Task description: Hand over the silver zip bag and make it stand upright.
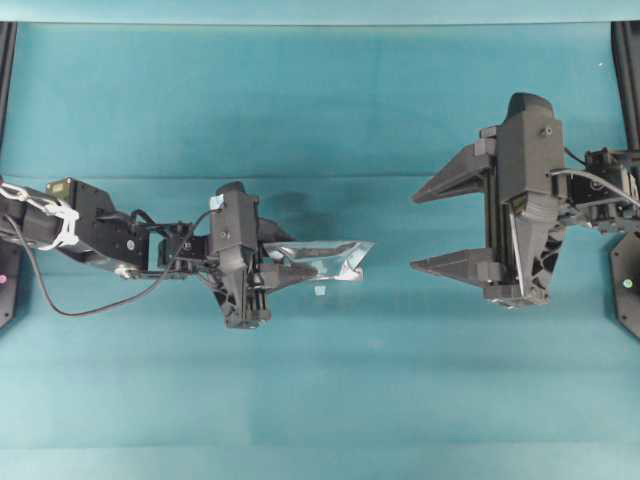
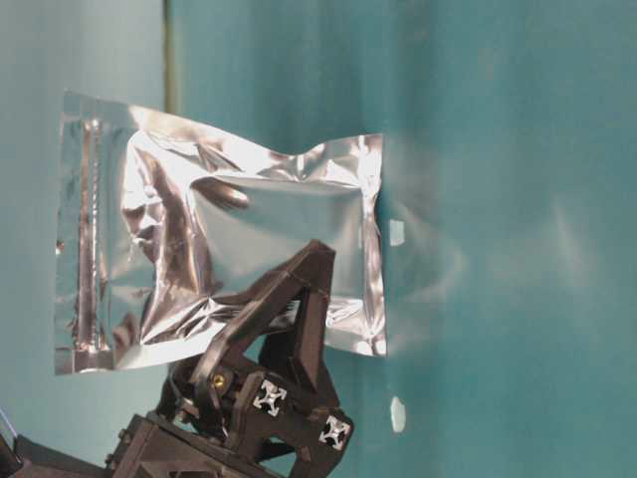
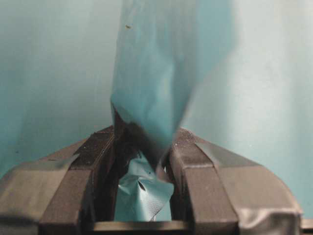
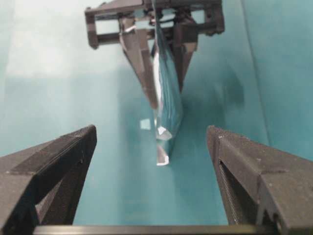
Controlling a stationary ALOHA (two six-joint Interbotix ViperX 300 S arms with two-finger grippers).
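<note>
The silver zip bag is a shiny, crinkled foil pouch held upright on the teal table, edge-on towards the right arm. My left gripper is shut on its left end. The left wrist view has the foil pinched between both fingers and rising away from them. At table level the bag shows its broad face, with a dark finger in front of it. My right gripper stands open a short way right of the bag's free end. From the right wrist the bag stands ahead of the wide, empty gripper.
A tiny white bit lies on the teal table just below the bag. Black frame posts stand at the table's left and right edges. The left arm's cable loops over the table surface.
</note>
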